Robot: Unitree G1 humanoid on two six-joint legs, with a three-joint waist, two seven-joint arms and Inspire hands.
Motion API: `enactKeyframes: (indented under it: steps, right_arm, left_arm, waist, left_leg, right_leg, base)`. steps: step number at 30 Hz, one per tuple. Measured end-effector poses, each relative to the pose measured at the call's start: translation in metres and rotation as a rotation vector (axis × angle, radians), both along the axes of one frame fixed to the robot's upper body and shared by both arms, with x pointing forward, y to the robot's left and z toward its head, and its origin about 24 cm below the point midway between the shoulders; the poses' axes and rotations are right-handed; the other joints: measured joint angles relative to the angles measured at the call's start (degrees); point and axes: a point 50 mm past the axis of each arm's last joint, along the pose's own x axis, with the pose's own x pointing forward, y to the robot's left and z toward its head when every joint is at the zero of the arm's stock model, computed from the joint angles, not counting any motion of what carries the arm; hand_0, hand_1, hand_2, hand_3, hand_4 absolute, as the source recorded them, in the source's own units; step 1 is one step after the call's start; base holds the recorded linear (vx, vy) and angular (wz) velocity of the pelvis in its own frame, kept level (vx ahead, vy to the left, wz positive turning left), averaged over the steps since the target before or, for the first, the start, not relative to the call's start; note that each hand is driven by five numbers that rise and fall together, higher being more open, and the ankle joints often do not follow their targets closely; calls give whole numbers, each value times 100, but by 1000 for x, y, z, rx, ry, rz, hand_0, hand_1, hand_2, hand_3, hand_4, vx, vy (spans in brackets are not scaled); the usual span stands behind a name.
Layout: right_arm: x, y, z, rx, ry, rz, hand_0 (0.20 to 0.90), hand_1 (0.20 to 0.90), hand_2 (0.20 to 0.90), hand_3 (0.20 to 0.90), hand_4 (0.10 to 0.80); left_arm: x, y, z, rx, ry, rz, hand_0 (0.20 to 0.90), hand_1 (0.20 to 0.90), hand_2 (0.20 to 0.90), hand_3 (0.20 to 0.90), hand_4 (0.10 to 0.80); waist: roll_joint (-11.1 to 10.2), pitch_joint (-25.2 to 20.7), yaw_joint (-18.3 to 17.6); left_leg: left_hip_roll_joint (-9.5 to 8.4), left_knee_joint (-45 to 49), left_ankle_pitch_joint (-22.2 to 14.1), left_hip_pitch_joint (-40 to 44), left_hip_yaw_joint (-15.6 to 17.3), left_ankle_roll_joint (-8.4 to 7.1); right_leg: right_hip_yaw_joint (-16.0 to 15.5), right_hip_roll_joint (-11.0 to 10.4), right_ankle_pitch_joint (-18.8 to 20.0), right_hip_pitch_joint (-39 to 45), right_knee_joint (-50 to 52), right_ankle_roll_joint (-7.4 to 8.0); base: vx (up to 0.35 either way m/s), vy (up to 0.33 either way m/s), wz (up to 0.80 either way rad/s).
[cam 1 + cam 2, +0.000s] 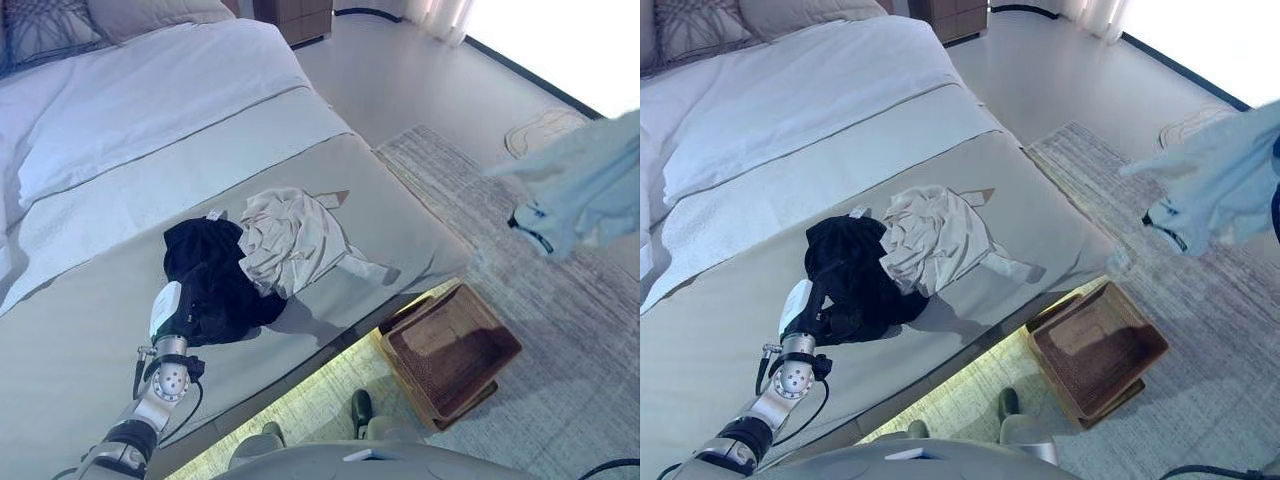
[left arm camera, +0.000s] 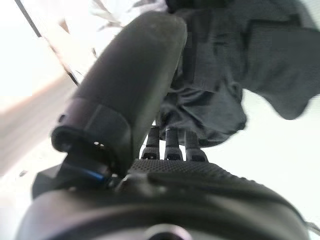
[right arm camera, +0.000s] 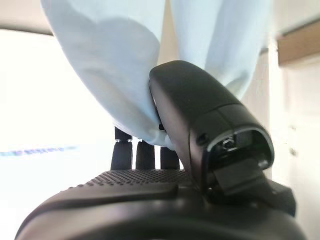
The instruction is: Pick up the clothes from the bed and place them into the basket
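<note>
Two hands gripping | left hand (image 1: 185, 318) fingers (image 2: 166, 145) in black garment (image 1: 210, 280) | right hand (image 3: 165, 150) clamps blue garment (image 1: 585, 185)

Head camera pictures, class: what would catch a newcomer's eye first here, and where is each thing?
The pale blue garment hangs in the air at the right, pinched in the right hand, beyond the empty brown basket on the rug. On the bed, the left hand is at a black garment lying against a crumpled cream one.

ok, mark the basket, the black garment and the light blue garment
basket (image 1: 497, 350): left eye view, right rim.
black garment (image 1: 205, 262): left eye view, middle of the bundle.
light blue garment (image 1: 1225, 180): right eye view, hanging middle.
</note>
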Motion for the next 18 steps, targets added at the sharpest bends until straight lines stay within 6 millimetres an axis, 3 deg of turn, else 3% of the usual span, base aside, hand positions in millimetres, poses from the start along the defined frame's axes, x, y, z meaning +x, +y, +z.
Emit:
enactKeyframes:
  steps: [4,8,11,18]
  right_arm:
    - [-12,-9,-30,58,96,-26,300,300,300,200,100]
    - [-13,-8,-48,109,139,-23,300,300,300,200,100]
    - [-17,-13,-56,138,167,-35,300,300,300,200,100]
    - [-27,-12,-95,245,227,-52,300,300,300,200,100]
  left_arm:
    - [0,-1,1,8,2,-26,900,900,900,900,800]
    - [2,0,2,9,5,-37,900,900,900,900,800]
    - [4,-2,3,10,1,-45,900,900,900,900,800]
    - [5,-2,2,10,16,-66,900,900,900,900,800]
  waist:
    - [59,-35,-108]
    - [156,-91,-307]
    - [236,-124,-315]
    - [358,-145,-360]
  left_leg:
    - [-3,-86,18,68,125,4]
    - [9,-178,20,123,200,8]
    - [10,-205,21,83,276,8]
    - [12,-203,22,-5,284,10]
  right_leg:
    - [108,17,2,-17,-1,3]
    - [183,51,5,-41,-12,8]
    - [259,60,44,-132,-20,67]
    - [264,57,59,-227,-22,91]
  base:
    - [2,-56,-13]
    - [-40,-57,-12]
    - [-30,-46,-14]
    - [-29,-36,-1]
